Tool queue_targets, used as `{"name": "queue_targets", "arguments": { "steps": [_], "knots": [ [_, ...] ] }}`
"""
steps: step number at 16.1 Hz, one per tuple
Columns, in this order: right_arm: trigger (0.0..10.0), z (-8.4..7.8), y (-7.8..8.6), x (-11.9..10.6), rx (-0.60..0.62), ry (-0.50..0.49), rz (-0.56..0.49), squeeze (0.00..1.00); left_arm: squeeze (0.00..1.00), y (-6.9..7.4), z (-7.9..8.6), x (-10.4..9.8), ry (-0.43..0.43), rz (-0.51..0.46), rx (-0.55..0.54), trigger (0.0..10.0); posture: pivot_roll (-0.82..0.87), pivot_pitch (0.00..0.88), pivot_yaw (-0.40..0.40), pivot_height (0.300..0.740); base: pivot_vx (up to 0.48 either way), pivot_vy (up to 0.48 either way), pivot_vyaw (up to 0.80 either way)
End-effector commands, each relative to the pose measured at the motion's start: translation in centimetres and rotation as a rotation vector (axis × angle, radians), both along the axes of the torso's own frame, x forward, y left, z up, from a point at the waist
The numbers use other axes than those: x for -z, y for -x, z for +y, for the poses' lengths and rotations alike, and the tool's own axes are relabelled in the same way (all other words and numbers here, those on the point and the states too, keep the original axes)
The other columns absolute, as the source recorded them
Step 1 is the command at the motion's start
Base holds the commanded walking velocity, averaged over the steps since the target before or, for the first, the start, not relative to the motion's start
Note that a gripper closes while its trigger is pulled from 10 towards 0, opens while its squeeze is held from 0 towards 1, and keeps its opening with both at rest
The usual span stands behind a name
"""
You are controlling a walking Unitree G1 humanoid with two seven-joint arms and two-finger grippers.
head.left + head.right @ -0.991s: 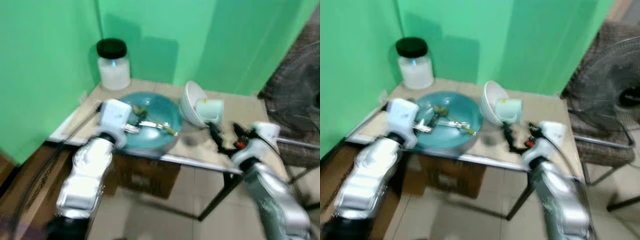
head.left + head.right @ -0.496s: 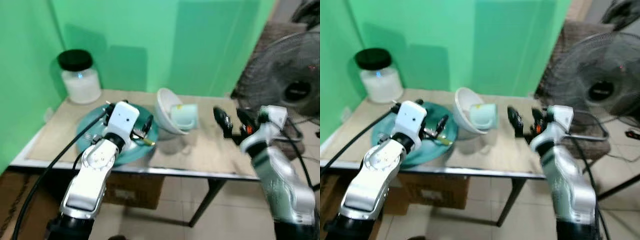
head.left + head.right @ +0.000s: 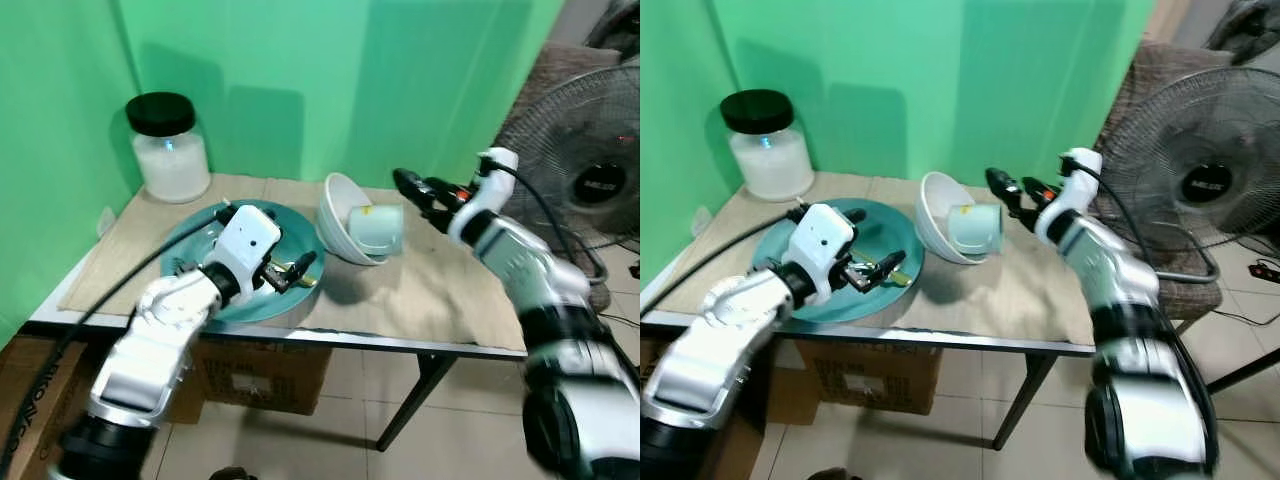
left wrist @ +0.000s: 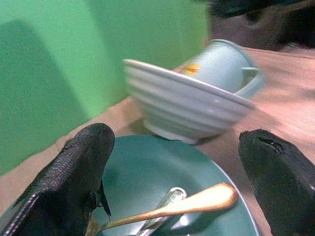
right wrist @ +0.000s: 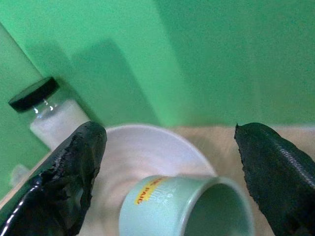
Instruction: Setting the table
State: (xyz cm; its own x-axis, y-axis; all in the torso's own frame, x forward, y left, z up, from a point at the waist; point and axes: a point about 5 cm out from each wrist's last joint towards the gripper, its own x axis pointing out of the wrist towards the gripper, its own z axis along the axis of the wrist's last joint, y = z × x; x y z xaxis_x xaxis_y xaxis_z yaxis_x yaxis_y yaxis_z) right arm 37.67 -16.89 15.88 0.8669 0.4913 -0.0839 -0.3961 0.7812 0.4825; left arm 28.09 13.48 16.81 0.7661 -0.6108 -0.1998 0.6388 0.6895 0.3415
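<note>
I see my left gripper [image 4: 177, 162] with its jaws spread wide, low over the teal plate [image 3: 300, 300], with a gold spoon [image 4: 194, 202] and a silver utensil [image 4: 162, 221] lying in the plate between the fingers. My right gripper [image 5: 167, 162] also has its jaws wide apart; it hovers over the back part of the bench [image 3: 440, 300], just beside the pale green mug [image 3: 378, 228] and not touching it. The mug lies on its side inside the white bowl [image 3: 338, 205], which is tilted beside the plate's right rim. The plate sits near the front edge of the bench. A jar [image 3: 168, 148] with a black lid stands in the back corner by the green wall [image 3: 300, 60], well apart from both grippers. A stretch of bare bench lies open in front of the mug. A fan [image 3: 1200, 170] stands just off the bench's right end.
</note>
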Motion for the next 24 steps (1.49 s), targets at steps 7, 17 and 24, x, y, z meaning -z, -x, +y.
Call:
{"name": "queue_targets", "arguments": {
  "steps": [7,17,24],
  "knots": [
    [10.0,-0.6,-0.3,2.3,-0.075,0.053,0.182,0.0,0.0,1.4,-1.8,-0.5,-0.052,0.096,0.254,10.0,0.04,0.0,-0.126,0.74,0.0,0.0,0.0],
    [0.0,0.4,0.0,2.6,-0.169,-0.043,0.19,0.0,0.0,1.5,-1.6,-0.3,-0.073,0.121,0.264,10.0,0.05,0.0,-0.123,0.74,0.0,0.0,0.0],
    [0.0,1.0,0.0,2.7,-0.198,-0.07,0.175,0.0,0.0,1.2,-1.4,-0.3,-0.081,0.12,0.253,10.0,0.05,0.0,-0.118,0.74,0.0,0.0,0.0]
  ]
}}
